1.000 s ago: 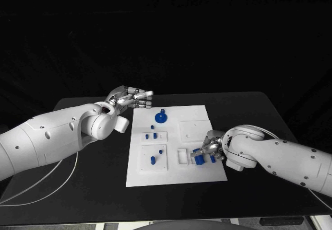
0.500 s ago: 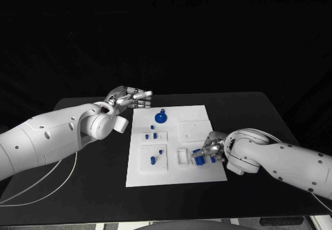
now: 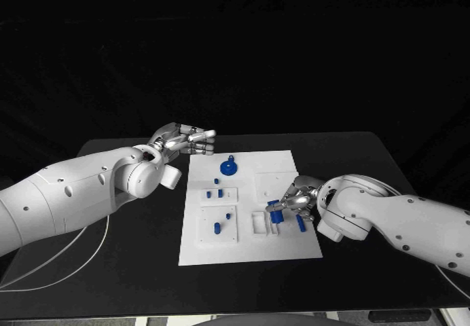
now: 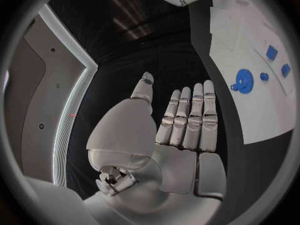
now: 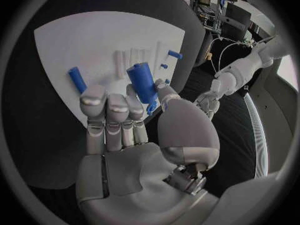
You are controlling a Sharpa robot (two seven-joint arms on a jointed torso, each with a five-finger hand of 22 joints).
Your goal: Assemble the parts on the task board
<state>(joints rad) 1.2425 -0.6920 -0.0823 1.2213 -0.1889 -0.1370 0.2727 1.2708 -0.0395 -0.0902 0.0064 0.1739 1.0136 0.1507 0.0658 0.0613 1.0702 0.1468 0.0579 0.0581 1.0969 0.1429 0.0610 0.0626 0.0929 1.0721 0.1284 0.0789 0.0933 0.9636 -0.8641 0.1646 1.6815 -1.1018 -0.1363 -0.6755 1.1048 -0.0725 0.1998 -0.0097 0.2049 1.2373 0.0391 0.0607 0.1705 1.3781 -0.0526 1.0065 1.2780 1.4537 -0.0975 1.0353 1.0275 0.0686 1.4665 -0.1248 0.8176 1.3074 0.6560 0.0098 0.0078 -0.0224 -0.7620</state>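
The white task board (image 3: pixel 284 163) lies mid-table. My right hand (image 3: pixel 297 201) hovers over its near right part and pinches a blue cylinder (image 3: pixel 275 216) between thumb and fingers; the right wrist view shows this cylinder (image 5: pixel 142 82) upright at the fingertips of the hand (image 5: pixel 131 130). A second blue cylinder (image 3: pixel 301 223) lies on the board beside it (image 5: pixel 77 79). My left hand (image 3: pixel 186 140) hangs past the board's far left corner, fingers straight and holding nothing (image 4: pixel 181 130). A blue round part (image 3: pixel 228 167) lies at the far middle of the board.
Small blue pieces (image 3: pixel 214 193) stand in a raised block on the board's left side, with more (image 3: pixel 221 221) in the block nearer me. A white slotted holder (image 3: pixel 259 222) sits just left of the held cylinder. Black table (image 3: pixel 352 156) surrounds the board.
My right hand has risen slightly and moved left with one blue cylinder in its grip; the other cylinder stays on the board. The left hand has not moved.
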